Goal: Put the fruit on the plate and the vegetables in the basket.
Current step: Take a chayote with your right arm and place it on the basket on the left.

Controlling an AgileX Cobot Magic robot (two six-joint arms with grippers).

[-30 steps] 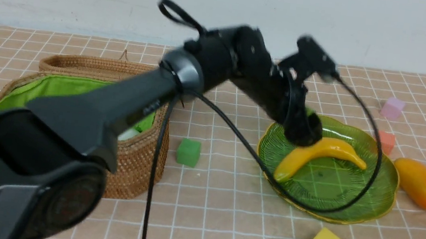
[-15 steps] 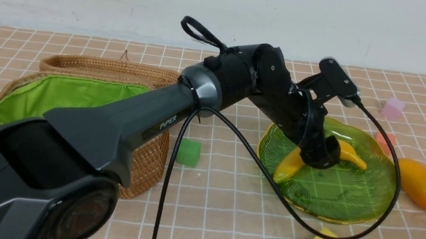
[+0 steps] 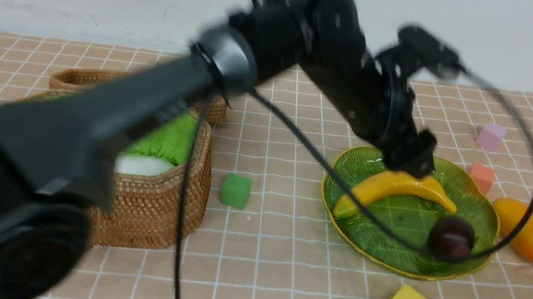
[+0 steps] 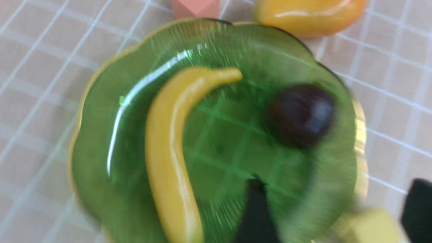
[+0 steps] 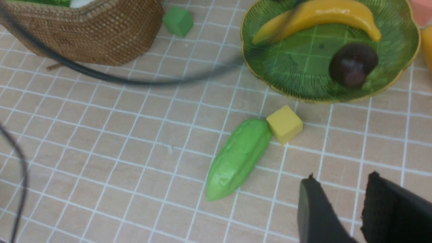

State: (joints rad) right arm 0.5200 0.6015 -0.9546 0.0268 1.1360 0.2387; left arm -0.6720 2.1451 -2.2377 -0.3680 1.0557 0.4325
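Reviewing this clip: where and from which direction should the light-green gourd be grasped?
Across its middle, from above, jaws spanning its narrow width. The gourd lies flat, long and slim, and the yellow cube crowds one end, so probably avoid that end.

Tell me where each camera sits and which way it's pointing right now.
Front view: on the robot's own side between its arms, facing forward; the left arm crosses toward the plate.
Left wrist view: on the left arm, looking down on the plate's banana and mangosteen; left gripper shows, open.
Right wrist view: on the right arm, looking down at the gourd; right gripper shows, open.
All three share the plate, banana and mangosteen.
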